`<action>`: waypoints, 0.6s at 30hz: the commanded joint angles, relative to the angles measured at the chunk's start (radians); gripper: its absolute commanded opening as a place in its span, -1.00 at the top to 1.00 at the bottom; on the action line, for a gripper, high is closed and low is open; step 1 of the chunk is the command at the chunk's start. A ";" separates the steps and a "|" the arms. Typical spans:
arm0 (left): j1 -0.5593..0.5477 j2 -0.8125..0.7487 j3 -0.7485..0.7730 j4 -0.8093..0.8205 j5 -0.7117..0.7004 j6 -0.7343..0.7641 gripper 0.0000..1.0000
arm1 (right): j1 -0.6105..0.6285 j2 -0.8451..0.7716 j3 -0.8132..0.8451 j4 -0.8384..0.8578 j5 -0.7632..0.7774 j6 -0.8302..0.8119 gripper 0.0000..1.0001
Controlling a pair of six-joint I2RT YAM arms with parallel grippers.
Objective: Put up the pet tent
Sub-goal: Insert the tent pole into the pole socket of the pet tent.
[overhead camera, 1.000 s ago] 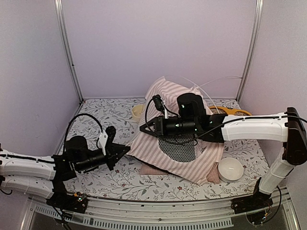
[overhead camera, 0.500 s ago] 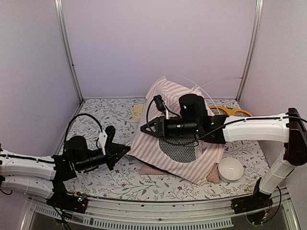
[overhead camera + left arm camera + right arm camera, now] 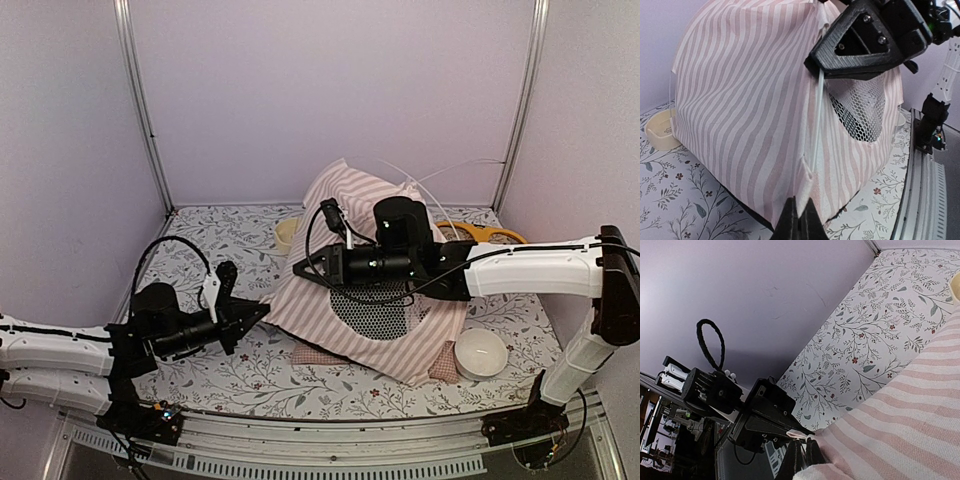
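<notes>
The pet tent (image 3: 345,205) is a slumped pink-and-white striped heap mid-table, its black mesh window (image 3: 375,312) facing up. My left gripper (image 3: 263,312) is shut on a small fabric tab at the tent's near-left corner (image 3: 807,182); the left wrist view shows its tips (image 3: 799,202) pinching that tab. My right gripper (image 3: 297,270) hovers just above that corner, shut on a thin white pole (image 3: 816,120) that runs down into the tab. In the right wrist view its jaws (image 3: 803,444) sit close beside the left gripper (image 3: 805,430). More white poles (image 3: 440,172) arc out behind the tent.
A cream bowl (image 3: 287,235) stands at the tent's back left, a white bowl (image 3: 480,352) at its front right. Pink checked cushion corners (image 3: 445,368) poke out under the tent. A yellow item (image 3: 485,232) lies behind. Metal posts (image 3: 140,110) frame the floral table (image 3: 220,385).
The left arm has held still. Both grips and the tent look unchanged.
</notes>
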 commanded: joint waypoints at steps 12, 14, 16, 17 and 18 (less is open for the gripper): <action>0.015 0.014 0.002 -0.034 0.028 0.023 1.00 | -0.028 -0.037 0.025 0.029 0.068 -0.020 1.00; 0.016 0.014 0.002 -0.034 0.029 0.024 1.00 | -0.029 -0.032 0.025 0.031 0.065 -0.018 1.00; 0.016 0.012 0.002 -0.036 0.028 0.024 1.00 | -0.028 -0.025 0.028 0.032 0.060 -0.015 1.00; 0.015 0.010 0.001 -0.036 0.030 0.024 1.00 | -0.029 -0.023 0.029 0.031 0.059 -0.014 1.00; 0.015 0.006 0.000 -0.036 0.031 0.025 1.00 | -0.029 -0.022 0.029 0.031 0.059 -0.014 1.00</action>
